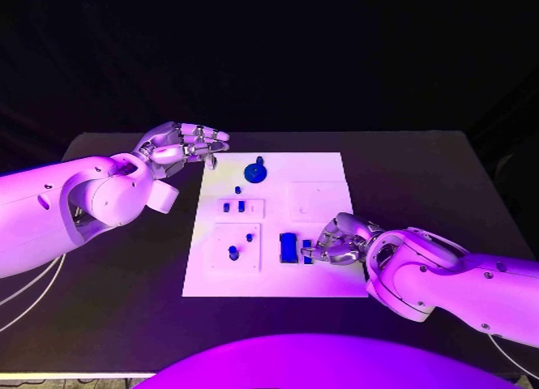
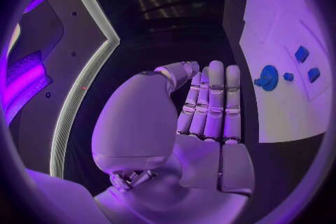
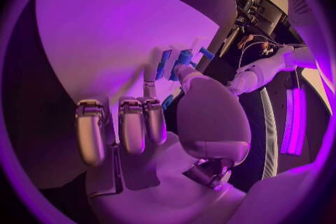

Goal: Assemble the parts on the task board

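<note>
The white task board point(image 1: 322, 279) lies mid-table; the left wrist view has it as the board point(image 2: 280, 112). My right hand point(image 1: 337, 241) is above its near right. Its thumb and a finger pinch a narrow blue part point(image 1: 306, 251) beside a wider blue block point(image 1: 289, 247); in the right wrist view this blue part point(image 3: 183, 58) sits at the thumb's tip, and the other fingers point(image 3: 133, 126) are curled. My left hand point(image 1: 181, 146) hovers off the board's far left corner, its fingers point(image 2: 213, 101) part open and holding nothing.
A round blue part point(image 1: 256, 171) stands at the board's far end, seen also as the round part point(image 2: 267, 77). Small blue pegs point(image 1: 234, 207) and two more point(image 1: 233, 253) sit in the board's left plates. Black table point(image 1: 433, 178) surrounds the board.
</note>
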Motion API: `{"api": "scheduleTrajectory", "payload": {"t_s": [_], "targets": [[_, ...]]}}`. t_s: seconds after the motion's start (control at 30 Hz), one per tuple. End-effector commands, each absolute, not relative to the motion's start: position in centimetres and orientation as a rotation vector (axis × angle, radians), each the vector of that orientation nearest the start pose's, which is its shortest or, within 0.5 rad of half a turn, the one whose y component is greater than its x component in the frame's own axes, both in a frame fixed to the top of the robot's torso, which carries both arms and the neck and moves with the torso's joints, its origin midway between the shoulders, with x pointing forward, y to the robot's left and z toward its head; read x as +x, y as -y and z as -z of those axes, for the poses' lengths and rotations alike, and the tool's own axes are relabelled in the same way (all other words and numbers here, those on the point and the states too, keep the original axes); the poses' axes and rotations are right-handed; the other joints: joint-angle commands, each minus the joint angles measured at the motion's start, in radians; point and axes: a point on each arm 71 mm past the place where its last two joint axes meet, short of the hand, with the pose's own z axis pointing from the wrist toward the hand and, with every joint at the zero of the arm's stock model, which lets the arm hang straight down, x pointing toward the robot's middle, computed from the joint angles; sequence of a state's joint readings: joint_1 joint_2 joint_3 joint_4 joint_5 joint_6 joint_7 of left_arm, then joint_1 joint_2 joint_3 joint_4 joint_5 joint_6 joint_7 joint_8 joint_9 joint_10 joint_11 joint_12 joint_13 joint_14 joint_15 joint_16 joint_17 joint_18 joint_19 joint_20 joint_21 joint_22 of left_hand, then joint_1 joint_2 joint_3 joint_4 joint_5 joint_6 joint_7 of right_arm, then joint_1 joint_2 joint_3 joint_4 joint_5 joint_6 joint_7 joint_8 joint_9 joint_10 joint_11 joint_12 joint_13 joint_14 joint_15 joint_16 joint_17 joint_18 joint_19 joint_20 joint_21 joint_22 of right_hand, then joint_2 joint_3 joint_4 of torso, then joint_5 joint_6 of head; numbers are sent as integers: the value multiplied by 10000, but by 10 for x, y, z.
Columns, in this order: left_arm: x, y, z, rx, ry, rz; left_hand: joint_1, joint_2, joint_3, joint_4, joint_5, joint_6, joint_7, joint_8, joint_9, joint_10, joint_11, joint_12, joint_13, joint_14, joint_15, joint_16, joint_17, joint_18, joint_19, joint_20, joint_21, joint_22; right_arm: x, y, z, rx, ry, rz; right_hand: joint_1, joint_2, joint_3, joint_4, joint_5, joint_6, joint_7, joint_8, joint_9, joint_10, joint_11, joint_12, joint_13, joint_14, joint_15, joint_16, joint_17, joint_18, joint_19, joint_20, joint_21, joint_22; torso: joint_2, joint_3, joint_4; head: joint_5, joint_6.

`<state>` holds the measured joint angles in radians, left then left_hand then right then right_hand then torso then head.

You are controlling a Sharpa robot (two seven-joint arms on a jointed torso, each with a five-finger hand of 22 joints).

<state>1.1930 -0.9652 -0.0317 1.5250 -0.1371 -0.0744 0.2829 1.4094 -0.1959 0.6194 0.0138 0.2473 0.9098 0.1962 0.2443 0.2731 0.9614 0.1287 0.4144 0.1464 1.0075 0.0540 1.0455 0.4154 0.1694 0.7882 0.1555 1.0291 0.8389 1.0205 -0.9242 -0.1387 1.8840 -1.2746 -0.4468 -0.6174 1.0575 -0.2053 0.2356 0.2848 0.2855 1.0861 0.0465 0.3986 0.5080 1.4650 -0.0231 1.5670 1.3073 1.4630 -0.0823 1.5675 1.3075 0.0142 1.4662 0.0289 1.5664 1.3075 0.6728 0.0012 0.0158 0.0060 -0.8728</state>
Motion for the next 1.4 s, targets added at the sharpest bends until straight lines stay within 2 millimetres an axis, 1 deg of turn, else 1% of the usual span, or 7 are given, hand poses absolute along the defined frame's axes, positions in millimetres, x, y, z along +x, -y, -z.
{"api": "scheduleTrajectory", "payload": {"t_s": [0.03,0.57,0.8,1.17,1.2,1.3,1.4], "targets": [[479,-253,181,-9951,-16305,15723,90,13,-1,-50,-2,1,-19,47,-1,-67,24,58,-14,-42,17,47,0,154,81,-13,-43,-7,360,173,270,2967,-20821,-5450,450,75,-211,25,-441,7,-11,-42,1,1058,-36,38,2635,1078,-39,33,2633,-142,1046,-76,44,2633,-2,5,-3,15,2],[491,-260,184,-10647,-14955,15564,-599,-267,-595,567,-80,-147,-65,50,-17,-113,20,165,-62,-328,114,45,10,129,-79,136,-719,-423,424,220,240,7610,-16281,-10007,1835,422,-1139,13,381,-1113,544,-869,-289,300,449,-1873,1987,782,365,-579,1559,440,93,292,-3076,1759,-231,-90,-126,-53,394],[510,-269,196,-11596,-13370,15027,-391,-464,-1331,1645,-130,-417,-12,163,5,123,193,-412,-556,-1860,550,-2710,-1228,96,-1012,770,-3878,-2352,478,237,239,9207,-14923,-10822,3142,410,-448,57,-473,-2078,1068,-1055,-472,-4089,1041,-10626,-2958,-3038,944,-6811,-5218,1709,-3479,830,-12481,-2230,-444,-112,-210,-114,912],[538,-278,221,-12585,-11786,13817,402,-129,-2546,2475,-90,-888,-416,-274,-461,-155,487,-2811,-830,-2565,1100,-7176,-2527,-280,-1813,1353,-8055,-5279,528,245,246,9534,-14368,-11332,3393,-276,2113,-260,-10,-2068,1500,-1750,-1423,-4169,1702,-14608,-10142,-4692,1940,-12846,-8586,1714,-5135,1930,-15046,-7429,-683,-60,-196,13,1643],[536,-275,223,-12304,-12795,13952,-3999,1959,-6194,-138,-2473,-9098,-1962,-2443,-2731,-9614,-1287,-4144,-1464,-10075,-540,-10455,-4154,-1694,-7882,-1555,-10291,-8389,526,249,248,9395,-14511,-10048,-744,2053,-2356,-2848,-2855,-10861,-465,-3986,-5080,-7327,231,-15670,-13073,-14630,823,-15675,-13075,-142,-14662,-289,-15664,-13075,-617,-88,-204,-55,1501],[535,-273,223,-12304,-12788,13921,-4558,1959,-6194,-138,-2473,-9098,-1962,-2443,-2731,-9614,-1287,-4144,-1464,-10075,-540,-10455,-4154,-1694,-7882,-1555,-10291,-8389,524,247,248,9458,-14450,-10123,-1423,2053,-2356,-2848,-2855,-10861,-465,-3986,-5080,-14650,231,-15670,-13073,-14630,823,-15675,-13075,-142,-14662,-289,-15664,-13075,-642,-85,-203,-55,1547],[531,-267,224,-12304,-12760,13805,-5794,1959,-6194,-138,-2473,-9098,-1962,-2443,-2731,-9614,-1287,-4144,-1464,-10075,-540,-10455,-4154,-1694,-7882,-1555,-10291,-8389,519,241,246,9701,-14218,-10399,-2625,2053,-2356,-2848,-2855,-10861,-465,-3986,-5080,-14650,231,-15670,-13073,-14630,823,-15675,-13075,-142,-14662,-289,-15664,-13075,-736,-75,-196,-56,1719]]}}
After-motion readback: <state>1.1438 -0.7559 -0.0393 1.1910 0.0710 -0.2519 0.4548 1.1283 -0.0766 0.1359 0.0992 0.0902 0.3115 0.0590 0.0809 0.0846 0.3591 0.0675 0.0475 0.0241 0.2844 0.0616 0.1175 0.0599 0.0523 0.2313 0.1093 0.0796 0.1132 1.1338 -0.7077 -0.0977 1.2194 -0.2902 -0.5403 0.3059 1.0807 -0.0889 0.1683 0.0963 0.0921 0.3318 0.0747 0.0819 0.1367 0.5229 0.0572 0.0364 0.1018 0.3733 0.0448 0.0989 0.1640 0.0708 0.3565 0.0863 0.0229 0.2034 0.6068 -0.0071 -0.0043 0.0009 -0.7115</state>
